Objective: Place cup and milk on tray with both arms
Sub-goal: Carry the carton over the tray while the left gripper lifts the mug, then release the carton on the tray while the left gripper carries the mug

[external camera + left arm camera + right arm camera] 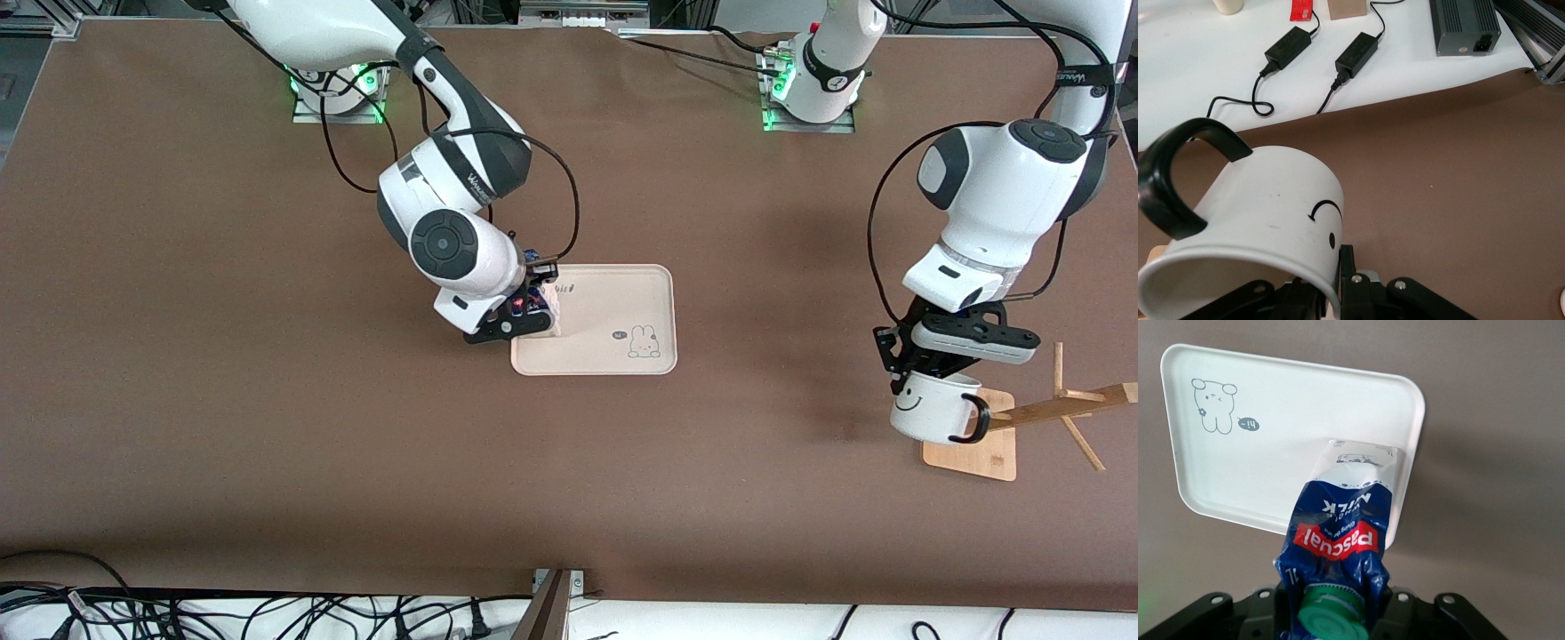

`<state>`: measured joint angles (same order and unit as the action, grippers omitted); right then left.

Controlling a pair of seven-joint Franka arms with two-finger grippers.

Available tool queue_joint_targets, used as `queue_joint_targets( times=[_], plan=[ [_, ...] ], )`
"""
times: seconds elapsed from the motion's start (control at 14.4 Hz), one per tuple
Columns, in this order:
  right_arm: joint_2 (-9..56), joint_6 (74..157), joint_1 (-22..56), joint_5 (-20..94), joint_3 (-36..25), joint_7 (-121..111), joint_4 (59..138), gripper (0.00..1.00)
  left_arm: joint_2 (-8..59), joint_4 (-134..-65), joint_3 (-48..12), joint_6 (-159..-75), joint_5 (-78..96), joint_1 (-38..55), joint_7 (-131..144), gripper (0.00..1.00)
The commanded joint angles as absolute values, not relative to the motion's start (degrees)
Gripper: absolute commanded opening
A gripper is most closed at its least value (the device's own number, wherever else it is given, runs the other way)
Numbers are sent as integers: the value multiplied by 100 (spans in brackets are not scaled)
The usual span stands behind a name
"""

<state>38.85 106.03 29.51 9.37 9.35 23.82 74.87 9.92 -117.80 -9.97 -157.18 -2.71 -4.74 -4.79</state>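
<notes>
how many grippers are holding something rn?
2. The right gripper is shut on the milk over the tray; the left gripper is shut on the cup beside the wooden peg rack.

The cup (1265,207) looks smooth and glossy, the milk carton (1338,527) shiny printed card, the tray (613,311) matt cream, the rack (1040,418) bare wood.

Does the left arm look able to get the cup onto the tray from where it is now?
Probably yes. The left hand is shut on the cup's rim above the peg rack, and bare table lies between it and the tray. The right hand, holding the milk, crowds only one end.
</notes>
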Motion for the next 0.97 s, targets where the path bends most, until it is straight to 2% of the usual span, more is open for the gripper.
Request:
queue_joint_targets(
  times=[0.0, 0.14, 0.21, 0.28, 0.55, 0.9],
  plan=[
    [4043, 10696, 3041, 896, 958, 2452, 7339, 40, 1028, -11348, -1072, -14839, -413, -413, -369, 0],
    [4061, 10696, 3041, 879, 958, 2435, 7339, 40, 1160, -10971, -1134, -13944, -413, -369, -352, 0],
    [4061, 10696, 3032, 879, 958, 2417, 7339, 54, 1221, -10838, -1151, -13618, -396, -291, -291, 0],
    [4061, 10688, 3015, 879, 958, 2452, 7339, 100, 1265, -10767, -1160, -13423, -387, -281, -212, 0],
    [3825, 10486, 2953, 870, 906, 2426, 7304, 100, 1379, -10522, -1248, -12475, -316, -185, -53, 0],
    [3069, 9161, 2787, 879, 765, 2434, 6901, 100, 1783, -9810, -1283, -11506, -290, 140, 176, 0]
  ],
)
